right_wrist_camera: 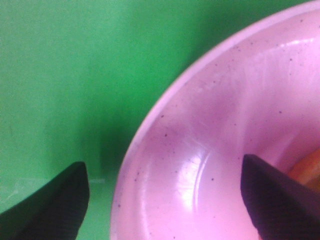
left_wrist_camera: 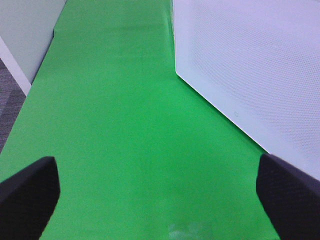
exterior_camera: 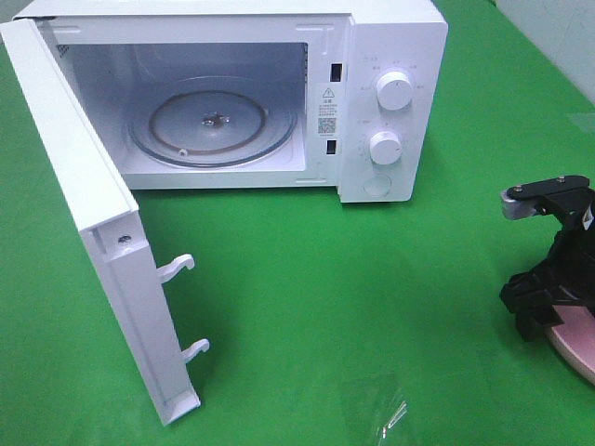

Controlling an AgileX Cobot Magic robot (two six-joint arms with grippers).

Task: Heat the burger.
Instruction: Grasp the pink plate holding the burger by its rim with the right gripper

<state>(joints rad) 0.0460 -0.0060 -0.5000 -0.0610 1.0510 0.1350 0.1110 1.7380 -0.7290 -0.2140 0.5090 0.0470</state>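
The burger is almost wholly hidden; only an orange sliver (right_wrist_camera: 309, 169) shows at the edge of the right wrist view, inside the pink plate (right_wrist_camera: 210, 145). In the exterior high view the plate (exterior_camera: 581, 348) lies at the far right edge of the table under my right gripper (exterior_camera: 544, 311). That gripper (right_wrist_camera: 165, 200) is open and straddles the plate's rim: one finger is over the green cloth, the other over the plate's inside. My left gripper (left_wrist_camera: 160, 200) is open over bare green cloth beside the microwave door (left_wrist_camera: 250, 65), with nothing between its fingers.
The white microwave (exterior_camera: 390, 56) stands at the back with its door (exterior_camera: 84, 214) swung wide toward the front left. Its glass turntable (exterior_camera: 214, 121) is bare. Green cloth (exterior_camera: 353, 297) covers the table between the microwave and the plate.
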